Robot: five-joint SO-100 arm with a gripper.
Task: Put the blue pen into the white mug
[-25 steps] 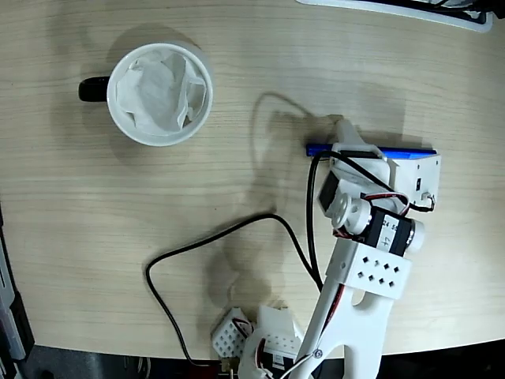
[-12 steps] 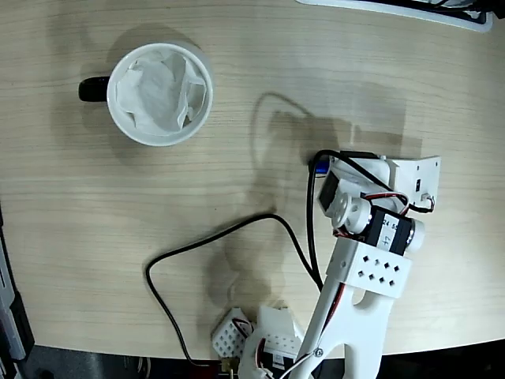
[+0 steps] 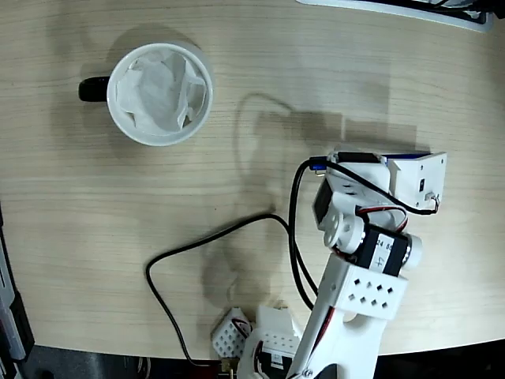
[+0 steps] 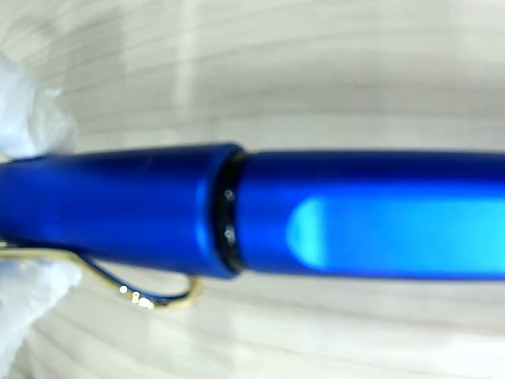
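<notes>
At the right of the desk (image 3: 95, 229) in the fixed view, the claw (image 3: 359, 162) hides most of the blue pen (image 4: 260, 213), which fills the wrist view sideways, far from the white mug (image 3: 160, 93); the claw grips the pen.

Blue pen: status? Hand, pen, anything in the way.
Hand down over blue pen, closed on it. Pen horizontal in wrist view, only slivers visible in fixed view. White mug far upper left, apart; bare table between.
</notes>
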